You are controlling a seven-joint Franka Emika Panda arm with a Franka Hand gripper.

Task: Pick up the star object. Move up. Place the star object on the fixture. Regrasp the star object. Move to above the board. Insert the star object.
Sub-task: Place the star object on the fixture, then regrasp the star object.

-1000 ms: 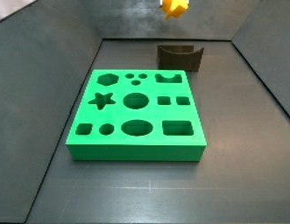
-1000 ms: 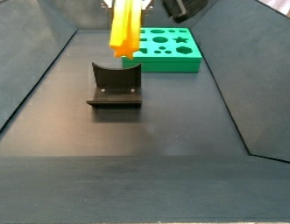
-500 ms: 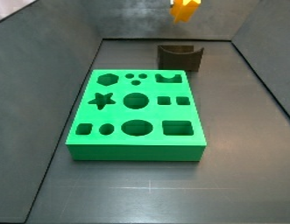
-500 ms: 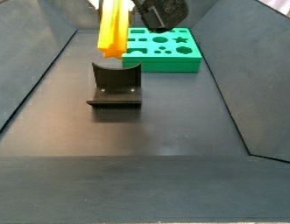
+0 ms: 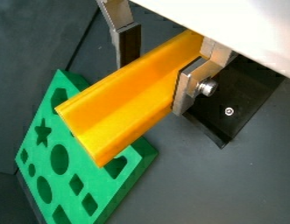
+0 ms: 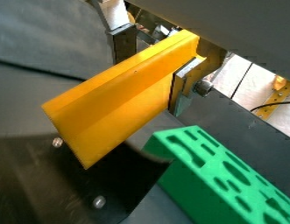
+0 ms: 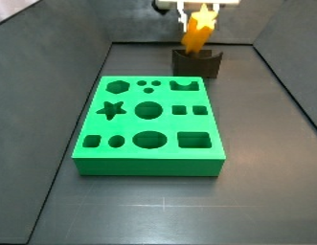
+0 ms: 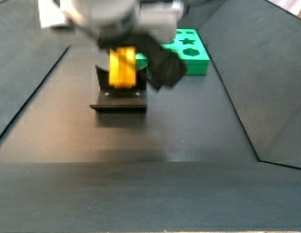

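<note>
- My gripper [image 7: 196, 11], top centre of a side view, has come down since a second ago, fingers [image 5: 192, 79] clamped on the star [image 5: 130, 94].
- Star now hangs just above the fixture [image 7: 199, 63], behind the board [image 7: 150, 124].
- I judge placing is next.

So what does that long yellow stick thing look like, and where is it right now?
The star object is a long yellow-orange bar with ridged sides, smooth and plastic-looking. The gripper holds it near one end, a silver finger pressed on each side. In a side view it hangs upright just over the dark fixture, behind the green board. Whether it already touches the fixture cannot be told.
</note>
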